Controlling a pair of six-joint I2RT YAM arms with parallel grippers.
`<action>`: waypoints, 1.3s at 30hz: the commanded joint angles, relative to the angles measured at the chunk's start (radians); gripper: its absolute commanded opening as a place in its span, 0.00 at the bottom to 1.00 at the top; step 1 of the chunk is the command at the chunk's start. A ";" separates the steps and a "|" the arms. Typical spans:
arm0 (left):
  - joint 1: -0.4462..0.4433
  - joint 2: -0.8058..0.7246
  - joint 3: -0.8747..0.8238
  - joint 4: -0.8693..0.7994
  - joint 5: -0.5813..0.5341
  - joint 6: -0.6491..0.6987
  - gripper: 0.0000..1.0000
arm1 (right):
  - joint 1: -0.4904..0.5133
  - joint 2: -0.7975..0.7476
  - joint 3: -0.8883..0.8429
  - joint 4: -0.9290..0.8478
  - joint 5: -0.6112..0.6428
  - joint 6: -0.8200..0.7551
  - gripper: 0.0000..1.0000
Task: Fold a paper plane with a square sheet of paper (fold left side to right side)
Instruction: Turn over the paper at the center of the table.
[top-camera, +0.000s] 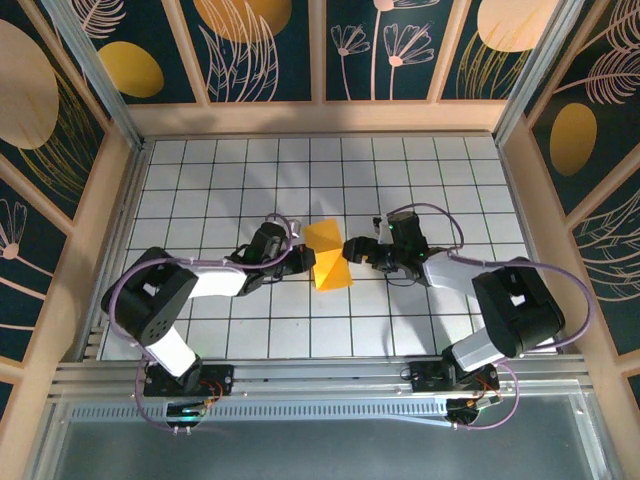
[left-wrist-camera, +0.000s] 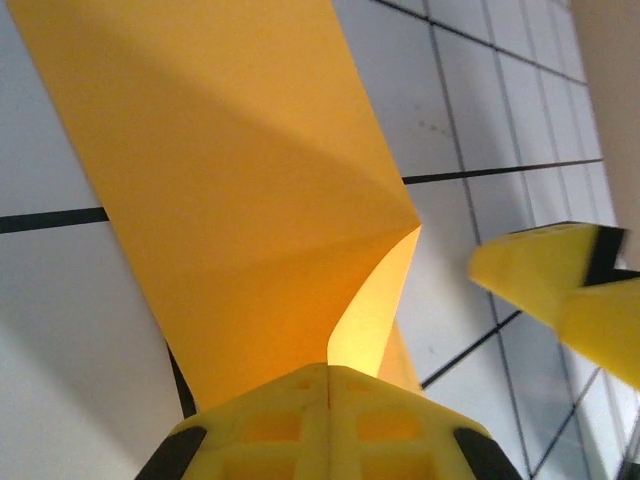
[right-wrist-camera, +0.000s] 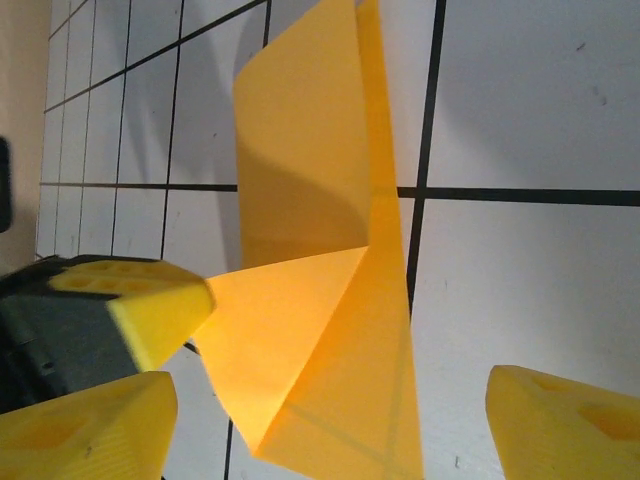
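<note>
My left fingers (left-wrist-camera: 328, 395) are pressed fully together on the left side of the square sheet of paper (top-camera: 328, 262), and the paper rises from that pinch in a loose curl. The sheet sits near the middle of the counter (top-camera: 200, 180), between my two arms, partly lifted off the surface and already carrying a slanted fold.

My right fingers (top-camera: 353, 250) are spread wide at the sheet's right side and hold nothing. In my right wrist view the paper lies between them, but I cannot tell whether either one touches it.

The main risk, as I judge it, is that nothing is pinning the paper down. If I carry the left side across, the whole sheet may slide with it, the edges would miss each other, and the crease would set crooked. The paper is thin, so a pull at an angle could buckle it or tug it out of my pinch. My two sets of fingers are also close together, and a careless sweep could knock them into each other.
</note>
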 joint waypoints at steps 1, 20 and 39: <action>0.005 -0.058 -0.055 0.115 -0.028 -0.054 0.00 | 0.025 0.046 0.034 0.080 -0.037 0.025 0.83; 0.005 -0.056 -0.102 0.151 -0.052 -0.091 0.00 | 0.107 0.254 0.136 0.337 -0.113 0.130 0.70; 0.005 0.061 -0.088 0.150 -0.102 -0.107 0.06 | 0.131 0.314 0.142 0.332 -0.084 0.132 0.39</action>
